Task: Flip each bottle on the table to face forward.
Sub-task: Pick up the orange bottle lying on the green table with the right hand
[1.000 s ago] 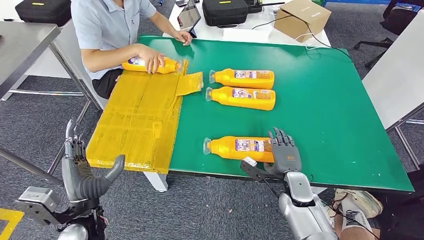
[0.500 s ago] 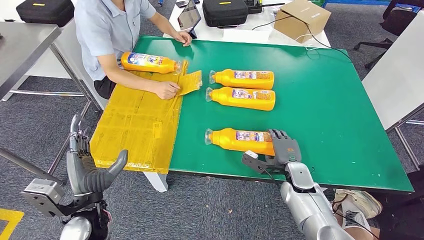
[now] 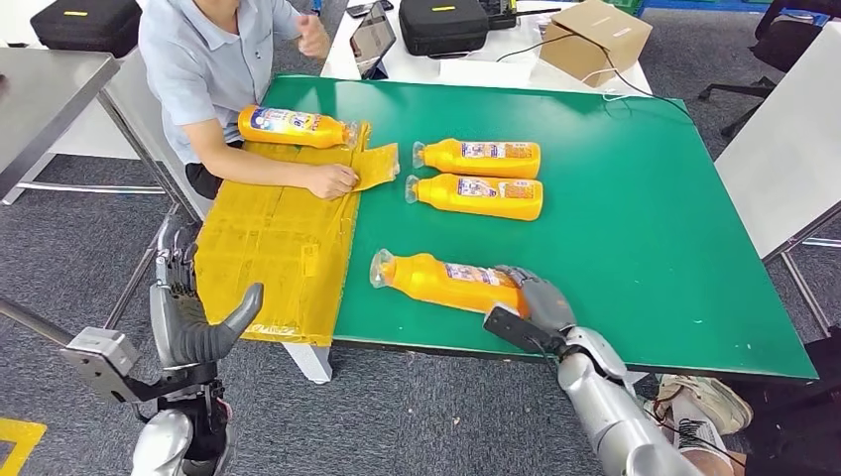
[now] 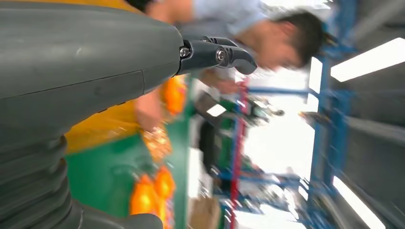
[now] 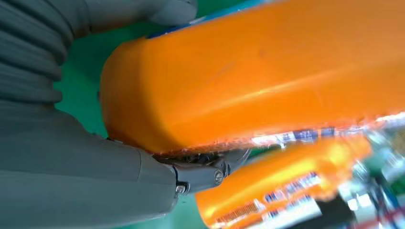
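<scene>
The right hand (image 3: 531, 302) has closed around the base of the near bottle (image 3: 446, 281) and swung it askew, neck lifted: the flip is under way. The left hand (image 3: 183, 317) hangs open, empty.

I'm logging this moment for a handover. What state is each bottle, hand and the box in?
Nearest bottle: on its side, angled, base gripped by right hand.
Two middle bottles: lying side by side, labels up.
Far bottle: lying on the yellow sheet, untouched.
Left hand: off the table, fingers apart, holding nothing.
Cardboard box: closed.
</scene>
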`<state>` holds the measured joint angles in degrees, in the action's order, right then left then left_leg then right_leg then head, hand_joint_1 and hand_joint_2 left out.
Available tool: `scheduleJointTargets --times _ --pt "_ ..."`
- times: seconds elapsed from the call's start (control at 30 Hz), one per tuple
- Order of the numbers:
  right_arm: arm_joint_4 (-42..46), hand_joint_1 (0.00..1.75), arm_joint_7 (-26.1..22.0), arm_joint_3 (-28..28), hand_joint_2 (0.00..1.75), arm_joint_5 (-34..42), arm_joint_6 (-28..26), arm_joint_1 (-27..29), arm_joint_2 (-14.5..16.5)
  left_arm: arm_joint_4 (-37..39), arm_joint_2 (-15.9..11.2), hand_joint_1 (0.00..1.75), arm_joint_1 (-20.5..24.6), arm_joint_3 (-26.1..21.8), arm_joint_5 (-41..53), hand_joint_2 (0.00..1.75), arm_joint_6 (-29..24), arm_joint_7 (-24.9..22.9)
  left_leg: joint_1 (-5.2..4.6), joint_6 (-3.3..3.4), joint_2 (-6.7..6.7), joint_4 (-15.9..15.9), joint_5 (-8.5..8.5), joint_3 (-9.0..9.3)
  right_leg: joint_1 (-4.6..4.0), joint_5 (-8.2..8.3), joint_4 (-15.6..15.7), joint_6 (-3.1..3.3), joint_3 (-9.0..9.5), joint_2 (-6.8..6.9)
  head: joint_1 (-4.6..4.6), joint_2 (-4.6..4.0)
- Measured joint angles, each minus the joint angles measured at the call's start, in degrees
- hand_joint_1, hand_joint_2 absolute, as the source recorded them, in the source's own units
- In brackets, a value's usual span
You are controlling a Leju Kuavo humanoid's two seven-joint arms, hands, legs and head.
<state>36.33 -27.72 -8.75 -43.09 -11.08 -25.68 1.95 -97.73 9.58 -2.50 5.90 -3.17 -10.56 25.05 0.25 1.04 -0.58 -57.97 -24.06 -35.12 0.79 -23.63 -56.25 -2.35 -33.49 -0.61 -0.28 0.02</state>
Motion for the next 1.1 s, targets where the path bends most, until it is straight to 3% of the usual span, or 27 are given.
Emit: scheduleJointTargets --times 0.13,0.27,0.47,0.67,0.93,1.1 --pt "7.8 1.75 -0.7 0.3 1.75 5.7 -4.2 5.2 2.1 2.8 0.8 0.00 -0.1 0.9 -0.1 1.75 -4.0 -2.4 0.02 -0.01 -0.02 0.0 0.01 -0.36 0.00 -0.03 0.0 0.00 -0.36 0.00 -0.02 0.00" --pt "18.4 1.75 -2.4 0.6 1.75 10.7 -13.1 10.2 4.4 5.2 2.5 0.00 -1.5 2.0 -0.3 1.75 -7.1 -3.0 0.02 -0.01 -0.02 0.0 -0.02 -0.56 0.02 -0.05 0.0 -0.01 -0.52 0.00 0.02 0.00" --pt "33.1 1.75 -6.6 0.0 1.75 18.7 -21.2 16.8 8.0 5.6 2.8 0.00 -4.7 7.6 -2.4 1.75 0.4 -0.2 -0.01 0.00 -0.05 0.0 -0.11 -0.74 0.05 -0.10 0.0 0.00 -0.68 0.02 0.01 0.00" --pt "35.8 1.69 -7.9 -3.1 1.75 21.2 -15.2 17.6 10.1 5.8 1.9 0.00 -5.0 12.0 -3.9 1.75 9.1 -0.9 0.00 -0.03 0.01 0.0 -0.11 -0.72 0.02 -0.08 0.0 0.03 -0.72 0.00 0.00 0.00" --pt "29.1 1.75 -6.8 -11.6 1.75 17.6 -6.8 15.0 12.0 6.3 1.3 0.00 -4.3 14.3 -4.4 1.75 14.8 -0.8 0.05 -0.05 0.01 0.0 -0.06 -0.72 -0.01 -0.08 0.0 0.03 -0.71 0.00 0.01 0.00" --pt "23.8 1.75 -8.0 -17.2 1.75 15.6 -5.6 14.1 14.0 7.0 1.4 0.00 -2.6 14.5 -5.4 1.75 16.0 -1.3 0.05 -0.05 -0.04 0.0 -0.06 -0.74 0.00 -0.09 0.0 0.04 -0.72 0.01 0.01 0.00"
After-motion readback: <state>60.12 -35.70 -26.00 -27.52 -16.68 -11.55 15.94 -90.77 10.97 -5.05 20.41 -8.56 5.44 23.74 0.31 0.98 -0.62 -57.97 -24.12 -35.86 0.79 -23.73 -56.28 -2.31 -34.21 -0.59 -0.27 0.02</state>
